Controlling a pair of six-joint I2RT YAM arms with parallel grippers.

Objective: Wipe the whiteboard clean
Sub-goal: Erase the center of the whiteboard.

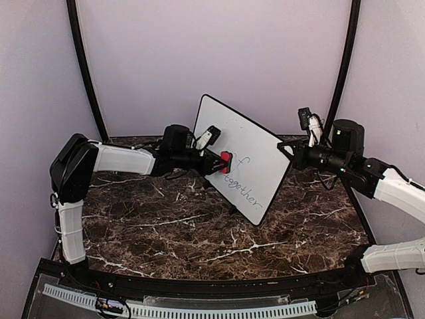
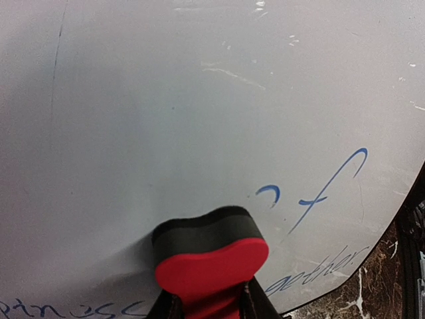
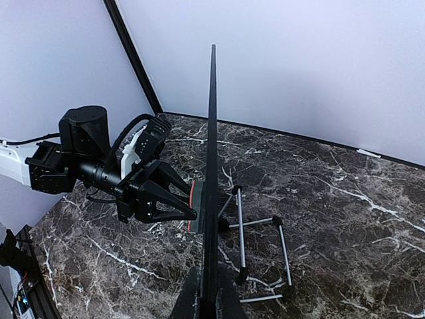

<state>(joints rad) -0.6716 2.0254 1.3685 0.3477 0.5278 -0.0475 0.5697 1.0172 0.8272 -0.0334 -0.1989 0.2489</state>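
The glossy white rectangular whiteboard [image 1: 255, 133], clamped upright by its edge in the right gripper [image 1: 287, 151], should be wiped with the red felt-faced eraser [image 2: 212, 259] (pinched in the left gripper [image 1: 218, 161]) pressed flat across the blue script [image 2: 325, 193].

we log whiteboard [image 1: 255, 149] | glossy white, thin black edge, rounded corners | upright, tilted corner-down | mid marble table [image 1: 166, 226] | blue handwriting low, upper area blank
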